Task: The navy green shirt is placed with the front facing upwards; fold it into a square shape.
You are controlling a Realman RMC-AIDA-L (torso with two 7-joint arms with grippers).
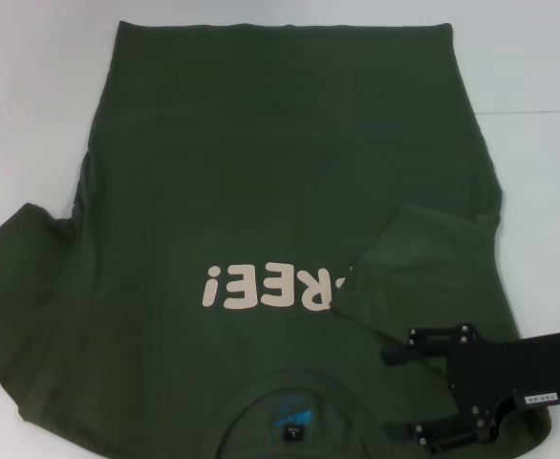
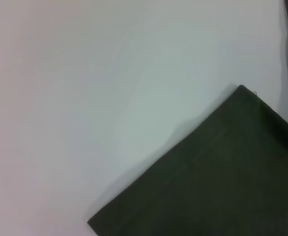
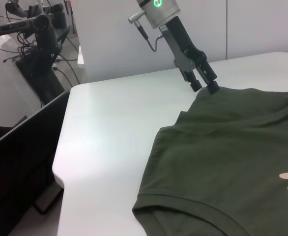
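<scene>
Folding step: right sleeve (image 1: 409,258) lies turned in over the chest and covers the start of the pink print (image 1: 261,287); left sleeve (image 1: 22,277) is spread flat, so by my read it goes next.
Shirt location: the navy green shirt (image 1: 261,172) lies front up on the white bench (image 1: 538,57), collar (image 1: 299,406) nearest the robot, hem at the far edge.
Long axis: runs straight away from the robot, collar to hem.
Left gripper (image 3: 205,87): at the outer hem of the left sleeve, at the left edge of the head view; fingers are open just above the sleeve edge.
Right gripper (image 1: 402,394): low over the shirt's right shoulder, just beside the collar; fingers spread, released, grasping nothing.
Key relation: the shirt body lies to the right of the left gripper, so the sleeve must travel inward across the long axis toward the print.
Nearer arm: left arm is the one at the unfolded sleeve; the right gripper is well apart from it, across the shirt.
Progress: early by my judgement; one sleeve in, body not yet folded, no square yet.
Risk: a thin pinch at the hem could slip, or drag the body fabric sideways.
</scene>
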